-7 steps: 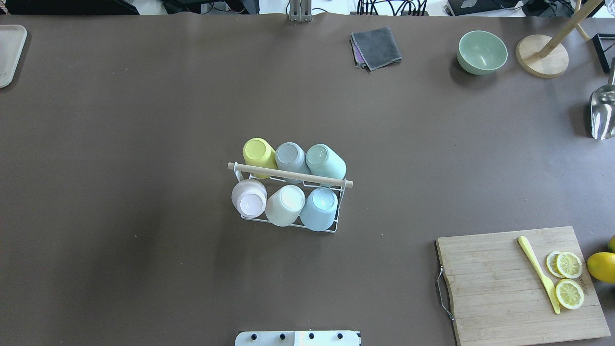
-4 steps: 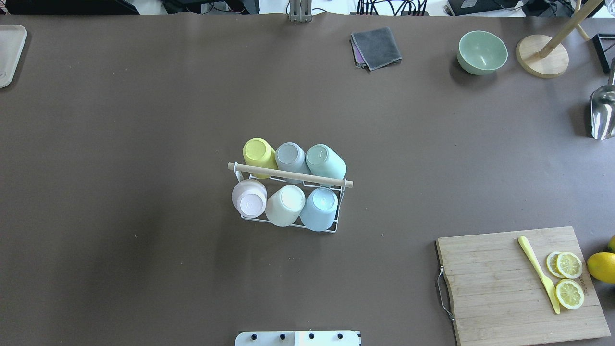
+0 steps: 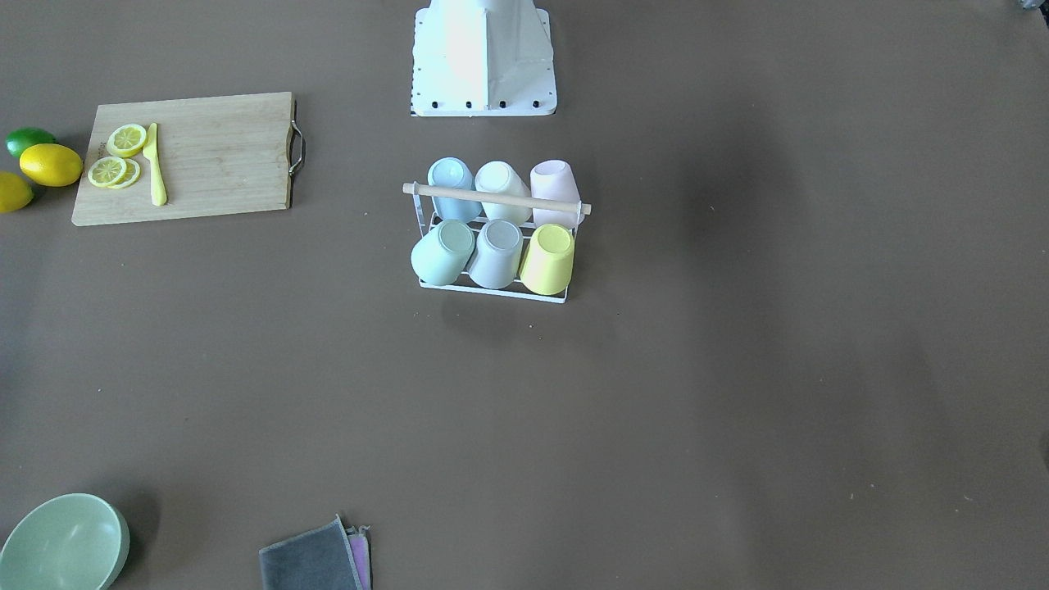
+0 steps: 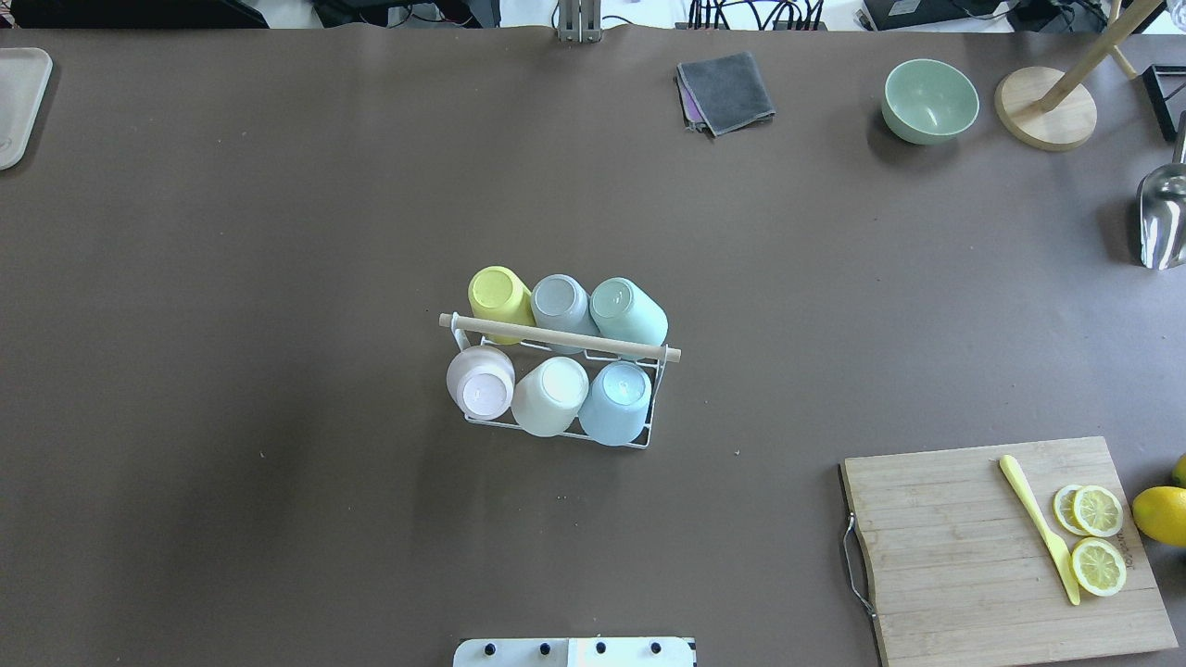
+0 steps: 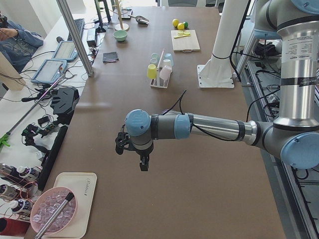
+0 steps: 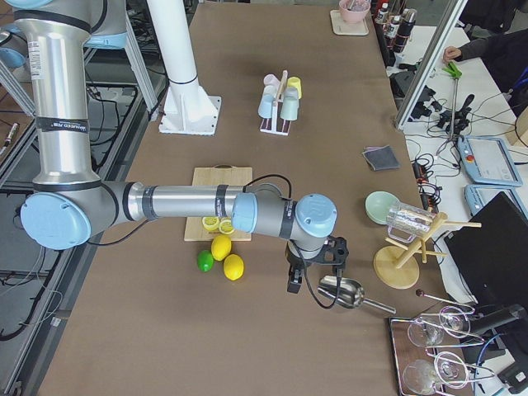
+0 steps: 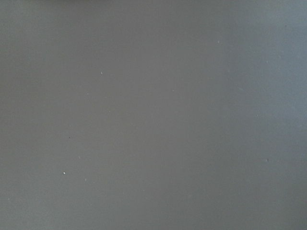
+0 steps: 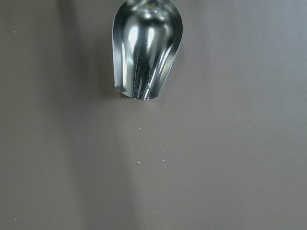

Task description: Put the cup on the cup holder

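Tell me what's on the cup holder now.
Six upturned cups sit on the cup holder, three each side of its wooden rod: yellow cup, grey cup, mint cup; pink cup, cream cup, blue cup. The prongs under them are covered.

You won't find any lettering here that can actually be read. The wooden cutting board [image 4: 982, 547] carries a small dark mark along its edge at about 3 o'clock, between the lemon slices [image 4: 1098, 509], but it is too small to make out. In the exterior left view, the pale tray [image 5: 84, 204] shows a cursive scrawl near its 1 o'clock corner, which is just as illegible.
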